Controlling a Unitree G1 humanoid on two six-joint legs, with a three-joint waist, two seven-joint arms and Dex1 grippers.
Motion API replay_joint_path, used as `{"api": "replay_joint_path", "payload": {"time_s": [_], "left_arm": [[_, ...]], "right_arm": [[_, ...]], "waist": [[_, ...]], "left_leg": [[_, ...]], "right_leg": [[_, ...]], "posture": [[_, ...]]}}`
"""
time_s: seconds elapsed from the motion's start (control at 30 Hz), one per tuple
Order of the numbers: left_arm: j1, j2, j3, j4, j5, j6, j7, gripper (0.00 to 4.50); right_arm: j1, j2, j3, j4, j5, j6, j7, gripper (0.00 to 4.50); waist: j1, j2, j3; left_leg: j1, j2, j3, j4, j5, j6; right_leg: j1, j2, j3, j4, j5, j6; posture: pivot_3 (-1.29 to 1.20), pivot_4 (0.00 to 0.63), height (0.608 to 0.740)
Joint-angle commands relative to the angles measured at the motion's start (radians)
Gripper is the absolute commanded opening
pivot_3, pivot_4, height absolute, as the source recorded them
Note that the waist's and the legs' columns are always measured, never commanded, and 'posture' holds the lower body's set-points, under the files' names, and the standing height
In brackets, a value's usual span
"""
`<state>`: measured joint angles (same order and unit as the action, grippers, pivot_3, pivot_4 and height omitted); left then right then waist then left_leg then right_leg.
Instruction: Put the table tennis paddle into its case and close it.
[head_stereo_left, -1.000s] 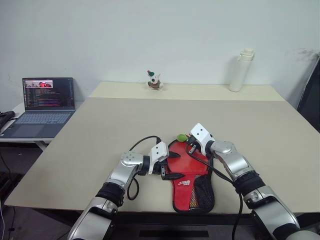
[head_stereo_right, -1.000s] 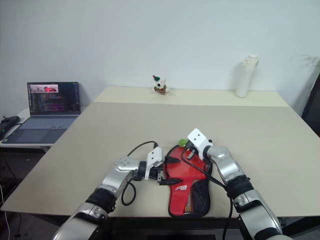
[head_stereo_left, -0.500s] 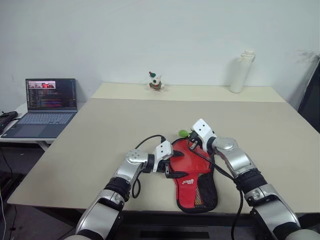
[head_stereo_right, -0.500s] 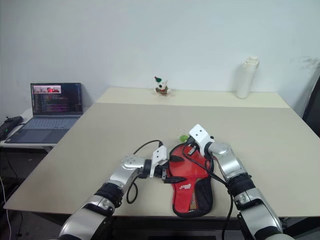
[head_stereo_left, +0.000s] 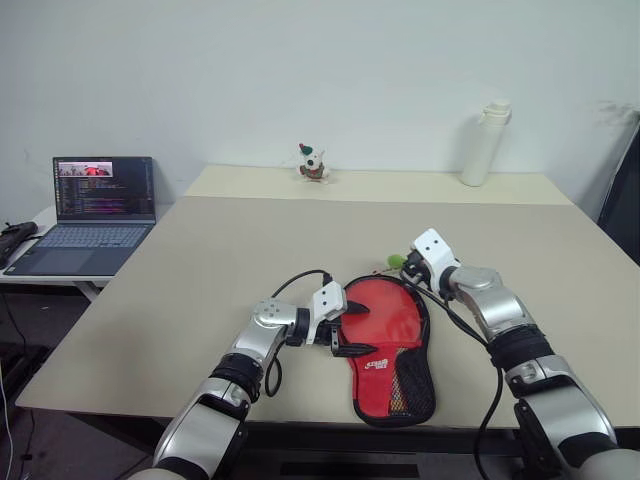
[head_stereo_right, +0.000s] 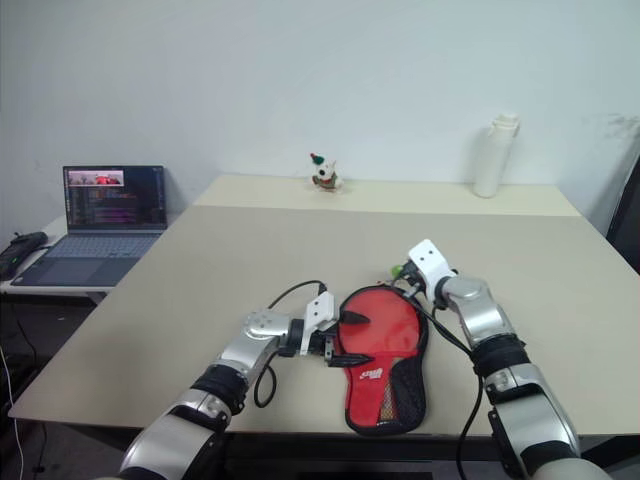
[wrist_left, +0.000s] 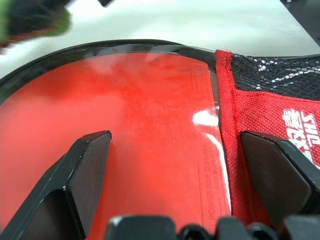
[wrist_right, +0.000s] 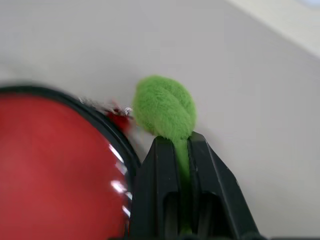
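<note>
One tug on the green charm (wrist_right: 164, 107) and the right end effector (head_stereo_left: 413, 270), clamped on it, had swung out rightward from the case's head, dragging the zip round the case (head_stereo_left: 390, 345) on the table (head_stereo_left: 200, 260). A second earlier the paddle's red face showed through the clear top; now the paddle (wrist_left: 115, 130) still showed glossy inside it. That looked like closing, not opening. The left end effector (head_stereo_left: 343, 328) stayed spread wide at the case's left edge.
</note>
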<state>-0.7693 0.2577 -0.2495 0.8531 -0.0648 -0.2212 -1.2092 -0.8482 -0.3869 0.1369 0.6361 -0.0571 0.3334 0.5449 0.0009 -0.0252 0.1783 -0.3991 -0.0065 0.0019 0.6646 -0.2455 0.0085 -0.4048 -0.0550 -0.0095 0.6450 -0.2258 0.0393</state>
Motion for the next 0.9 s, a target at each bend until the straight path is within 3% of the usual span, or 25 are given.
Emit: {"api": "replay_joint_path", "payload": {"time_s": [0.03, 0.2, 0.43, 0.63, 0.73, 0.9], "left_arm": [[0.044, -0.003, -0.053, 0.053, 0.077, 0.024, 0.012, 4.50], [0.044, -0.007, -0.053, 0.053, 0.077, 0.028, 0.014, 4.50], [0.038, -0.019, -0.052, 0.060, 0.076, 0.034, 0.016, 4.50], [0.022, -0.032, -0.050, 0.081, 0.078, 0.032, 0.012, 4.50], [0.008, -0.044, -0.048, 0.093, 0.077, 0.032, 0.004, 4.50], [-0.011, -0.051, -0.046, 0.115, 0.083, 0.022, -0.006, 4.50]], "right_arm": [[-0.027, -0.040, -0.040, 0.000, 0.000, -0.040, -0.009, 0.01], [0.017, -0.085, -0.046, -0.062, 0.009, -0.023, 0.021, 0.01], [0.203, -0.226, -0.101, -0.398, 0.069, 0.148, 0.129, 0.01], [0.421, -0.374, -0.182, -0.745, 0.189, 0.369, 0.244, 0.01], [0.607, -0.447, -0.269, -1.003, 0.334, 0.542, 0.333, 0.01], [0.814, -0.523, -0.346, -1.232, 0.480, 0.660, 0.404, 0.01]], "waist": [[0.000, 0.000, 0.000], [0.000, 0.001, 0.000], [0.013, 0.001, -0.001], [0.025, 0.002, -0.002], [0.032, 0.003, -0.002], [0.028, 0.002, -0.003]], "left_leg": [[0.000, 0.000, 0.000, 0.000, 0.000, 0.000], [0.000, 0.000, 0.000, 0.000, 0.000, 0.000], [-0.002, -0.001, -0.001, 0.000, 0.000, 0.000], [-0.002, 0.000, -0.001, 0.000, 0.000, 0.000], [-0.002, 0.000, -0.002, 0.000, 0.000, 0.000], [-0.002, 0.000, -0.002, 0.000, 0.000, 0.000]], "right_leg": [[0.000, 0.000, 0.000, 0.000, 0.000, 0.000], [0.000, 0.000, 0.000, 0.000, 0.000, 0.000], [0.000, 0.000, -0.001, -0.002, -0.001, 0.001], [0.000, 0.000, -0.001, -0.002, -0.003, 0.005], [0.000, -0.001, -0.002, -0.003, -0.003, 0.005], [0.001, -0.001, -0.002, -0.003, -0.004, 0.007]], "posture": [[0.00, 0.150, 0.740], [0.00, 0.150, 0.740], [0.00, 0.150, 0.740], [0.00, 0.150, 0.740], [0.00, 0.150, 0.740], [0.00, 0.150, 0.740]]}}
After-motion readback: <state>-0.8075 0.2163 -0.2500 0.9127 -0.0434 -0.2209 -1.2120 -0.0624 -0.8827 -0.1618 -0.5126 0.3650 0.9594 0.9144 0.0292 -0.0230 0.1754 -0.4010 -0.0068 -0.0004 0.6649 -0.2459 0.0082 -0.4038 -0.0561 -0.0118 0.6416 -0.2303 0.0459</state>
